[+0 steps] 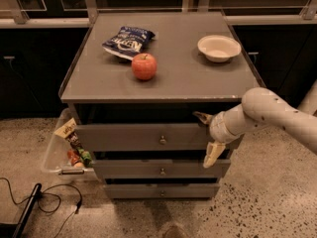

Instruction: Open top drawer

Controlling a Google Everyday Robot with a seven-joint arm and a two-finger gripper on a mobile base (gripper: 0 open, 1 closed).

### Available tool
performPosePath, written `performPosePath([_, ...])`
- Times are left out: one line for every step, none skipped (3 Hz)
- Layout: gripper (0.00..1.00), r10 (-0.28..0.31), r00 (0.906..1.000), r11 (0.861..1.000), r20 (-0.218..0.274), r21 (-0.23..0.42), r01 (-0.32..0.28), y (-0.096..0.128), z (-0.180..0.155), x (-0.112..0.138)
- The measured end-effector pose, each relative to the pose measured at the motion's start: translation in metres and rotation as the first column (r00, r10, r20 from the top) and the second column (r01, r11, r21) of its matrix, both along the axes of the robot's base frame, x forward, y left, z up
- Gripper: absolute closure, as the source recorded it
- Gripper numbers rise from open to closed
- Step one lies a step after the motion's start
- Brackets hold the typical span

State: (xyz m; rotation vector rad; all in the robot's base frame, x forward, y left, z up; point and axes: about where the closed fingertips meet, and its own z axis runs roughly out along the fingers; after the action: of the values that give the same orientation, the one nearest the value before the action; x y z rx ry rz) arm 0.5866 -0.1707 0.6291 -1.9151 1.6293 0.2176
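Note:
The top drawer point(133, 137) is the upper grey front of the cabinet, with a small round metal knob point(162, 140) at its centre and a dark gap above it. My gripper point(207, 136) is open at the right end of this front. One fingertip point(202, 117) sits by the drawer's upper right corner. The other, pale finger point(213, 155) hangs just below the front's lower edge. It is to the right of the knob and does not touch it. The white arm point(277, 115) comes in from the right.
Two narrower drawers, the middle point(161, 168) and the bottom point(161, 190), lie below. On the cabinet top point(99, 86) are a red apple point(144, 66), a chip bag point(129, 41) and a white bowl point(219, 47). A clear bin of snacks point(67, 148) stands on the floor at the left. A cable point(44, 202) lies on the floor.

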Motion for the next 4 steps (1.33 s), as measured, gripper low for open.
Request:
performPosePath([0.19,0.003,1.0,1.0,-0.002,-0.002,-0.003,0.0008,-0.0009,-0.0001])
performPosePath([0.42,0.003,1.0,1.0,-0.002,-0.002,-0.003,0.0008,-0.0008,-0.0001])
performPosePath([0.89,0.004,1.0,1.0,-0.002,-0.002,-0.004,0.0009,0.0079,0.0007])
performPosePath([0.85,0.004,1.0,1.0,-0.002,-0.002,-0.004,0.001,0.0079,0.0007])
